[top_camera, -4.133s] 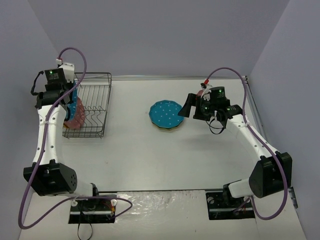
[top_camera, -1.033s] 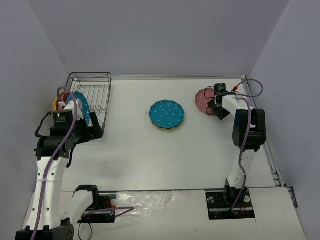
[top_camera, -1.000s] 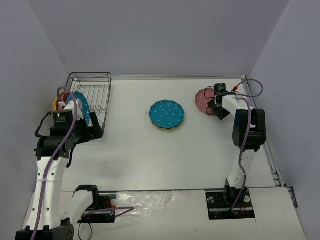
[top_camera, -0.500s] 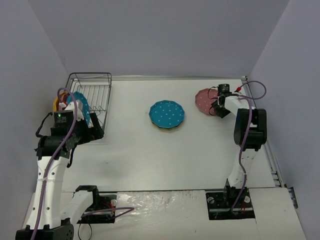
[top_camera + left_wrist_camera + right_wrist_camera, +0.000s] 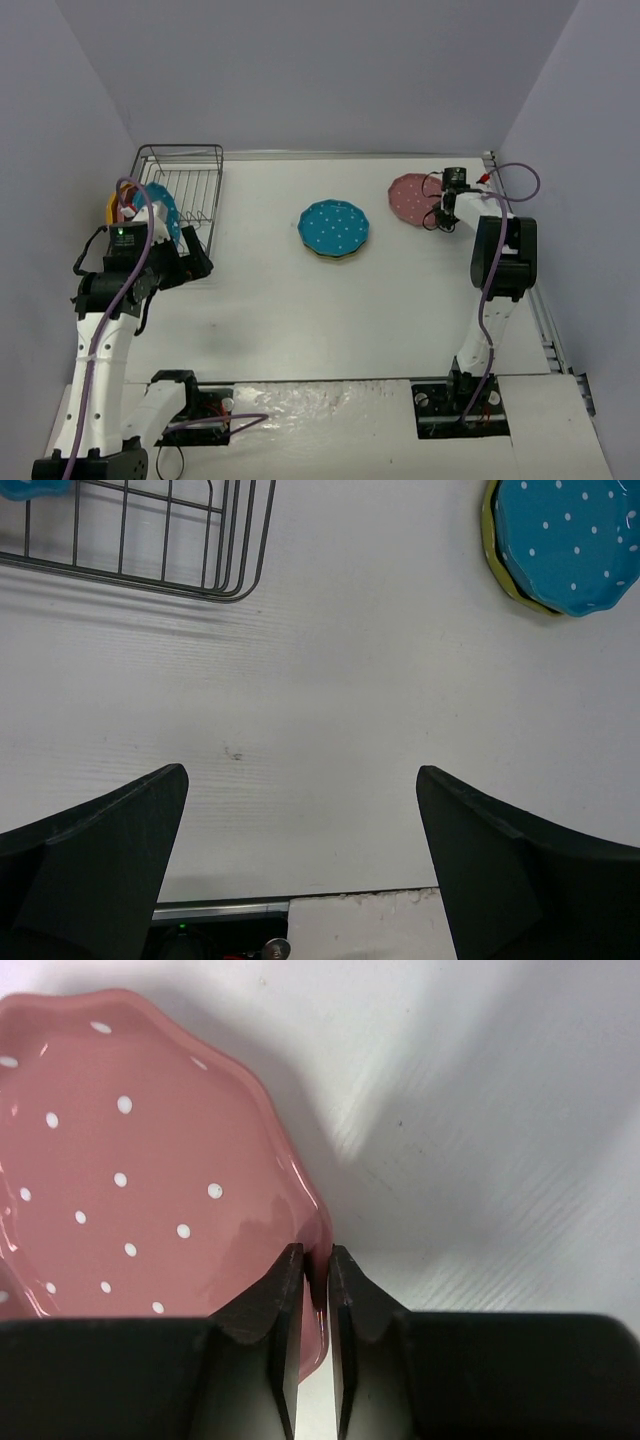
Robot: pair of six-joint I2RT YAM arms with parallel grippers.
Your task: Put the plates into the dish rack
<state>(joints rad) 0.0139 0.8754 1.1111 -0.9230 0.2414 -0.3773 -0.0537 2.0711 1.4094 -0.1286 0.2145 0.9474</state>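
Right gripper [image 5: 315,1252] is pinching the pink plate [image 5: 130,1160] rim; left gripper [image 5: 302,772] jaws are gaping empty by the dish rack [image 5: 120,577], teal plate [image 5: 334,227] between.

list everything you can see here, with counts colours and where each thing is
dish rack: 1, dark wire, far left of the table
rack teal plate: 1, teal with white dots, standing in the dish rack
orange-yellow plate: 1, in the dish rack beside the teal one
centre teal plate: 1, teal with white dots, top of the stack at mid-table
olive-yellow plate: 1, under the centre teal plate
pink plates: 2, one pink with white dots, far right, one in the dish rack
table: 1, white
left arm: 1, white and black, jaws open over bare table by the rack
right arm: 1, jaws shut on the pink plate's rim
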